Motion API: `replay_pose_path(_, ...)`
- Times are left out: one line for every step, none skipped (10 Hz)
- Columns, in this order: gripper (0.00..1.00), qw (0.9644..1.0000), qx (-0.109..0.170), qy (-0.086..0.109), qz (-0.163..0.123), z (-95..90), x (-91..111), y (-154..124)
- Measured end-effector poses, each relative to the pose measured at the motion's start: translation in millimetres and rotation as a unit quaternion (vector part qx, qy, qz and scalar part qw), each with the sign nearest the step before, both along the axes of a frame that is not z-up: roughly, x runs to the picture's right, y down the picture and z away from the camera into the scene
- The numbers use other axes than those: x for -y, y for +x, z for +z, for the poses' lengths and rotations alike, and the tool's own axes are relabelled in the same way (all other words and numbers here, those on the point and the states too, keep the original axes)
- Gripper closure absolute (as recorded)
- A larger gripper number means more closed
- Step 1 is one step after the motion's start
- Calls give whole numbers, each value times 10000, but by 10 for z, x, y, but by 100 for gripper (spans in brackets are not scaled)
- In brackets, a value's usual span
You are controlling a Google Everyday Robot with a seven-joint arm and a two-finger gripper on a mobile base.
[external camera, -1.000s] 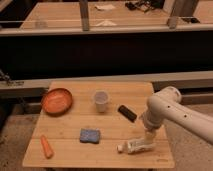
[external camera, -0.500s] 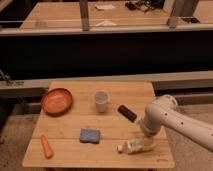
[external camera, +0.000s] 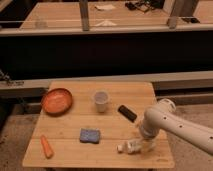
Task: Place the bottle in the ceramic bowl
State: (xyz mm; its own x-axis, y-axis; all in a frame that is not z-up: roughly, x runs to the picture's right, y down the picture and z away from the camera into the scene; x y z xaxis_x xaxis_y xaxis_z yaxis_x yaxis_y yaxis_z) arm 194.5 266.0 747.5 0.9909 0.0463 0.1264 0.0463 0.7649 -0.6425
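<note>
arm [external camera: 181, 129]: thick white tube with a smooth shell, at the right side of the table [external camera: 70, 131] | joint [external camera: 159, 116]: rounded white knuckle, round end cap | gripper [external camera: 145, 143]: pale, short, darker underneath, over the table's near right corner

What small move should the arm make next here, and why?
Probably lower slightly and close the fingers on the bottle. The gripper hangs open over the bottle's right end, near the front right edge of the table; the bottle lies on its side, unheld. The ceramic bowl sits empty at the far left, so grasping comes first.
</note>
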Motion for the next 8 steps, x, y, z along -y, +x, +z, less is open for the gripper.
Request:
replay_pose_path(24, 10000, 6, -1, 10, 15, -21, -9)
replay_pose_path(29, 10000, 4, -5, 23, 21, -39, -16)
replay_pose_path(30, 10000, -6, 1, 34, 26, -40, -20)
replay_pose_path(30, 10000, -16, 1, 55, 36, -50, -29)
replay_pose_path(30, 10000, -21, -3, 63, 42, -57, -35)
replay_pose_path(30, 10000, -23, -7, 75, 50, -69, -41)
replay_pose_path(31, 10000, -24, -6, 84, 64, -76, -55)
replay_pose_path(36, 10000, -20, -5, 82, 77, -84, -57)
